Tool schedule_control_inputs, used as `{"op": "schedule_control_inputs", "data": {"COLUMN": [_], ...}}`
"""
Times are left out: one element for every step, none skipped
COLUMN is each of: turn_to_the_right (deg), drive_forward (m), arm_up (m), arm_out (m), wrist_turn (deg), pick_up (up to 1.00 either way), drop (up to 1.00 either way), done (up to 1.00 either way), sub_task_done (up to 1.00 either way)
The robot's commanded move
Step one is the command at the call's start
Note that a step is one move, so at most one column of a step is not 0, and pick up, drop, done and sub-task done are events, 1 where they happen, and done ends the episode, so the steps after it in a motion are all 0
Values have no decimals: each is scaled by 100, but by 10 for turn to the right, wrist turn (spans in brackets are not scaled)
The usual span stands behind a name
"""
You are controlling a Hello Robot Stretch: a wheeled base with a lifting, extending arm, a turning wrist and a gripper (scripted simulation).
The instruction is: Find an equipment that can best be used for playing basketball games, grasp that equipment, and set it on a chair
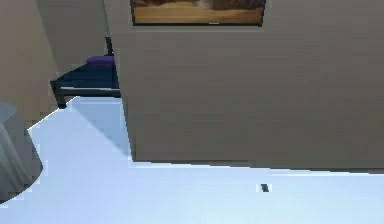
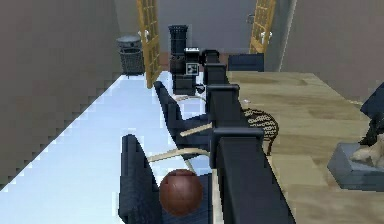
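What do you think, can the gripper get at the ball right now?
Probably not as things stand: the ball is close in beside the arm, by a chair, while the gripper is far out past it.

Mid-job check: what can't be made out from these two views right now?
- Forward view: bed mostly hidden behind the wall; framed picture cut off by the top edge.
- Arm side view: far end of the gripper lost among dark things behind it; whether it holds anything is unclear.
- Arm side view: whether the reddish-brown ball rests on the dark chair or the floor.
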Motion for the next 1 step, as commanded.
{"op": "schedule_control_inputs", "data": {"turn_to_the_right": [0], "drive_forward": [0], "arm_up": [0], "arm_out": [-10], "wrist_turn": [0], "pick_up": [0], "drop": [0], "done": [0], "sub_task_done": [0]}}
